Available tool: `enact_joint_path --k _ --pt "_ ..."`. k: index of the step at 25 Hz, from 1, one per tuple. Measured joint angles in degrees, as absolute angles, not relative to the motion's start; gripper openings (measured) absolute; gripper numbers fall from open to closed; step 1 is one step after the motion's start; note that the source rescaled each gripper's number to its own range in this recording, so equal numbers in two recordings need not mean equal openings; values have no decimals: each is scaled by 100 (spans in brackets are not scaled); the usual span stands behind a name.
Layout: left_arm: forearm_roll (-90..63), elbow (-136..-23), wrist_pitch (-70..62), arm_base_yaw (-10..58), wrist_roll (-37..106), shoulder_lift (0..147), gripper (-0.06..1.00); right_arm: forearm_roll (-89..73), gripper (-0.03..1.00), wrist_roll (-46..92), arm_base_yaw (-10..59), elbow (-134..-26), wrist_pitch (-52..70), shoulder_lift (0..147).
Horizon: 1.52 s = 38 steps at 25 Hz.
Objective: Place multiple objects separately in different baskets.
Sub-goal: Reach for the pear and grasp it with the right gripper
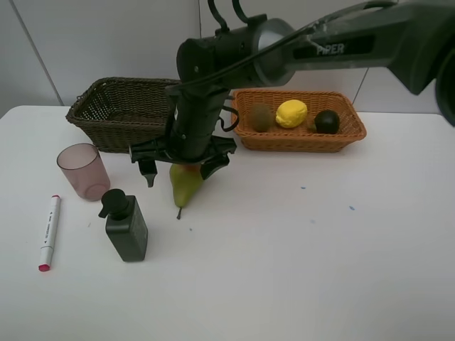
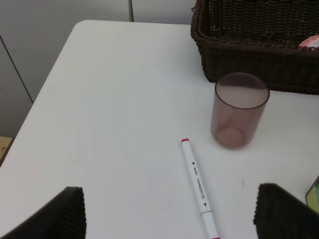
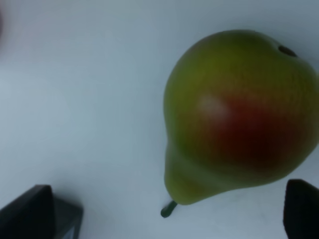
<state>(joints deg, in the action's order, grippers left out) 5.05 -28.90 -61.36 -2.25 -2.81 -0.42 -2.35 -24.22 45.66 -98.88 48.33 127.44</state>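
R gripper [image 1: 181, 169] hangs w/ jaws spread wide apart, clamped on nothing. Green-red pear [image 1: 186, 185] lies on its side on white table [image 1: 298, 249] right under it, btwn the two fingers, stem pointing toward table's front edge.

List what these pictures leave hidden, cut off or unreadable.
Exterior high: the right claw covers the top of the green-red pear; its arm hides part of the inside of the dark brown wicker basket.
Left wrist: a pink thing in that basket, cut off by rim and picture edge.
Exterior high: print on the white red-tipped marker, too small to read.
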Motion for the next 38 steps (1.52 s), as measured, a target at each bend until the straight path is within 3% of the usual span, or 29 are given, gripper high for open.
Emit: enact_joint_path --k 38 --pt "830 -2890 -6130 -225 -281 -42 89 328 100 -2426 4279 -9890 3865 13368"
